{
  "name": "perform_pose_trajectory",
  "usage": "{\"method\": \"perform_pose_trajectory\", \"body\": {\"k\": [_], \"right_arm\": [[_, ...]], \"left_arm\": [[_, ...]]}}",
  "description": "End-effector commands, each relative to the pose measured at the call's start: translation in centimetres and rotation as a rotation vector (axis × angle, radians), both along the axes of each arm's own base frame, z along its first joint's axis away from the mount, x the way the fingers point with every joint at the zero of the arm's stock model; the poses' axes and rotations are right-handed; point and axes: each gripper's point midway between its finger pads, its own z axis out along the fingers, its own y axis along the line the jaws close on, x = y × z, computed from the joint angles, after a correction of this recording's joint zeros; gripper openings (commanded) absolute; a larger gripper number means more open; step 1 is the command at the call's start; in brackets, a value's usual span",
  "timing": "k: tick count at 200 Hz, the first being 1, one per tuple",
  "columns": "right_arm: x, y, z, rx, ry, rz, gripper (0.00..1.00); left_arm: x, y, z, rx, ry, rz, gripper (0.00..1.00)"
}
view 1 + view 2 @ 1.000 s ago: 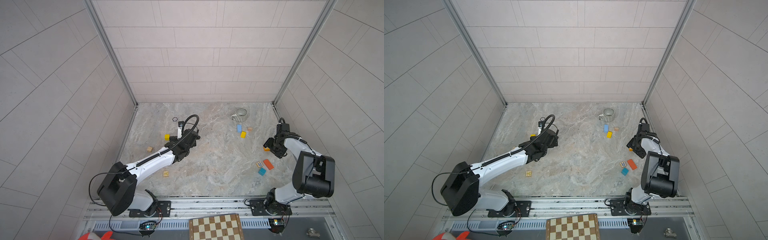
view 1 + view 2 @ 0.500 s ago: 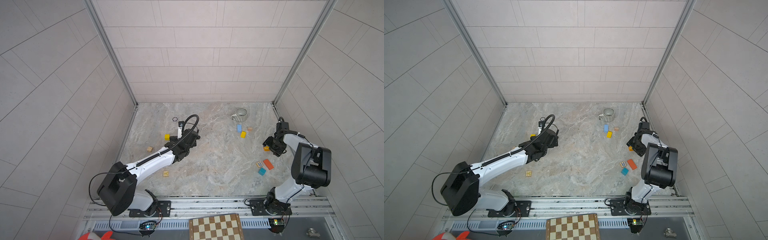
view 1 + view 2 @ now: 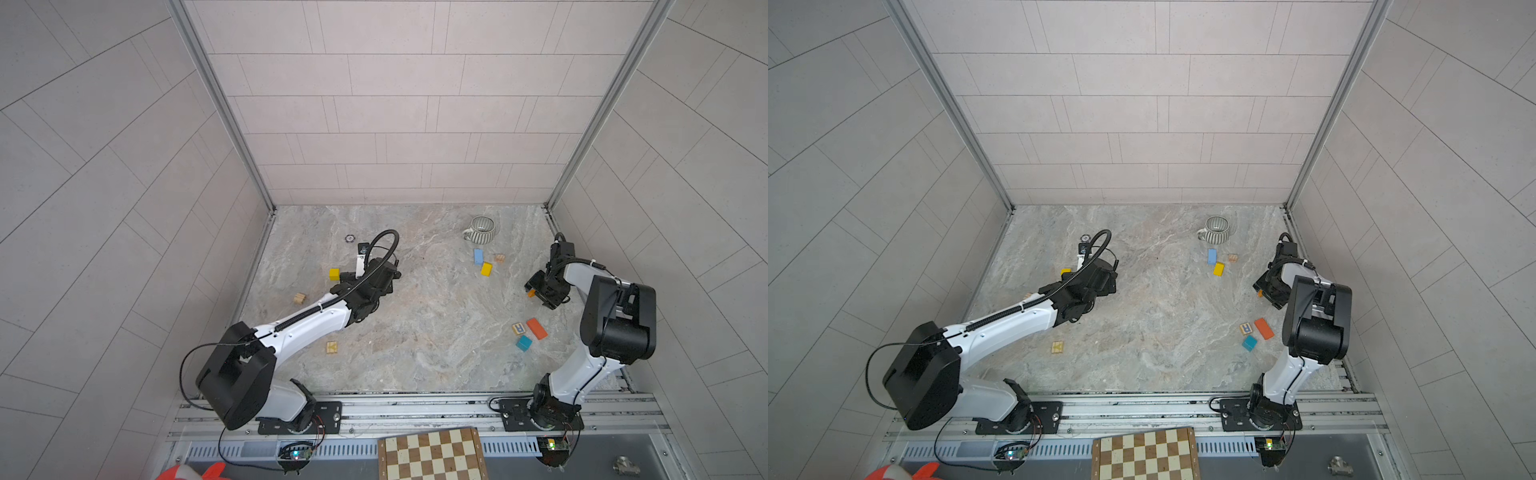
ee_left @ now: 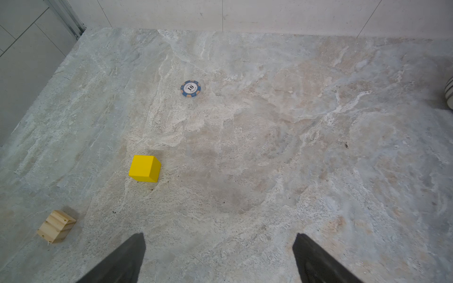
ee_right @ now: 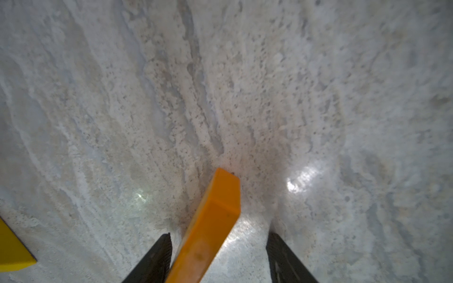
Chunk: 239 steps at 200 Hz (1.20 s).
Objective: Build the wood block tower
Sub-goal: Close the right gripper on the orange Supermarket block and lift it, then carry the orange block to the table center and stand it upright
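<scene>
Right gripper (image 5: 219,234): jaws part-open astride the orange block (image 5: 210,220), narrower than a second ago. One finger (image 5: 152,257) sits just beside the block and a gap shows at the other, so there is no grip yet.
Orange block: lying on the tabletop (image 5: 245,73) near the right wall, turned and shifted slightly toward the back wall since a second ago.
Right arm (image 3: 619,324): its black elbow stands nearer the gripper than a second ago, while the gripper has moved slightly toward the back wall.
Left gripper (image 4: 219,235): spread wide and empty above bare tabletop, unchanged.
Left group: yellow cube (image 4: 144,169), ridged wood piece (image 4: 56,226) and lettered cube (image 3: 331,347) lie well apart around the left arm (image 3: 307,324), none shifted.
Far group: blue block (image 3: 478,256), yellow block (image 3: 486,269) and small wood cube (image 3: 500,258) lie close together on the robot's side of the mug (image 3: 481,228), as before.
Near group: blue-lettered cube (image 3: 518,328), red block (image 3: 536,328) and teal block (image 3: 523,343) cluster beside the right arm, as before.
Tower: every block in view lies singly on the tabletop.
Also in frame: a poker chip (image 4: 191,88) beyond the yellow cube, and a chessboard (image 3: 432,455) at the front edge.
</scene>
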Motion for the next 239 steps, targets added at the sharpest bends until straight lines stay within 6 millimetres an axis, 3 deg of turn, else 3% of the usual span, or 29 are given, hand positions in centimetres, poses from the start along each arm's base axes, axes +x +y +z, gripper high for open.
{"method": "perform_pose_trajectory", "body": {"k": [1, 42, 105, 123, 147, 171, 199, 239], "right_arm": [[-0.4, -0.6, -0.7, -0.016, 0.038, -0.016, 0.6], [-0.1, -1.0, -0.3, -0.036, 0.036, -0.013, 0.44], [-0.2, -1.2, -0.3, -0.058, 0.048, 0.005, 0.06], [-0.2, -1.1, 0.0, -0.071, 0.051, 0.02, 0.0], [-0.1, -0.3, 0.9, -0.098, 0.049, 0.065, 0.0], [0.7, 1.8, 2.8, -0.147, 0.033, 0.163, 0.0], [1.9, 5.8, 4.4, -0.126, -0.008, 0.3, 0.0], [2.7, 13.8, 6.2, -0.069, -0.091, 0.535, 0.0]], "left_arm": [[0.6, -0.2, 0.8, 0.002, -0.017, 0.002, 1.0], [0.6, -0.2, 0.8, 0.005, -0.015, 0.003, 1.0], [0.5, -0.1, 0.9, 0.01, -0.016, 0.004, 1.0], [0.6, -0.1, 1.0, 0.009, -0.019, 0.005, 1.0], [0.5, 0.1, 1.2, 0.014, -0.023, 0.007, 1.0], [0.4, 0.6, 1.6, 0.006, -0.033, 0.024, 1.0], [0.3, 0.7, 1.3, -0.054, -0.019, 0.019, 1.0], [-0.2, 1.5, 2.1, -0.086, -0.024, 0.036, 1.0]]}}
